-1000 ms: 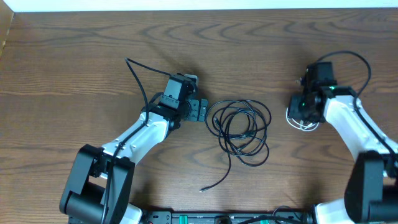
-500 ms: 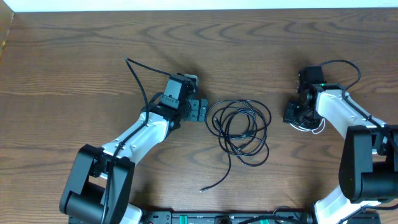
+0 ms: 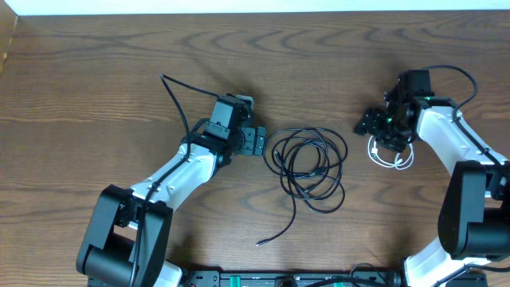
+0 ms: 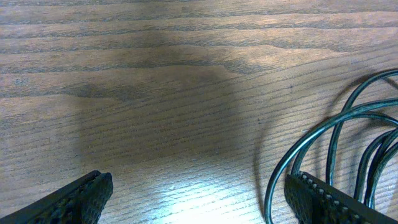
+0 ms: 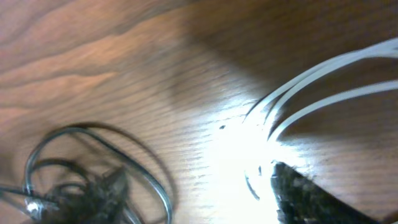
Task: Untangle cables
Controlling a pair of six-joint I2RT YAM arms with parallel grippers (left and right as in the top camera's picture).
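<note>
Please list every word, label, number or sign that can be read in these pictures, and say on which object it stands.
None can be read. The black cable coil, the white cable and the wooden table carry no print. The bar at the bottom edge shows small green marks, too small to read.

Brown wooden table: coiled thin black cable at centre; looped thin white cable to its right, apart. Left gripper just left of the black coil. Right gripper at the white loop's left rear.
</note>
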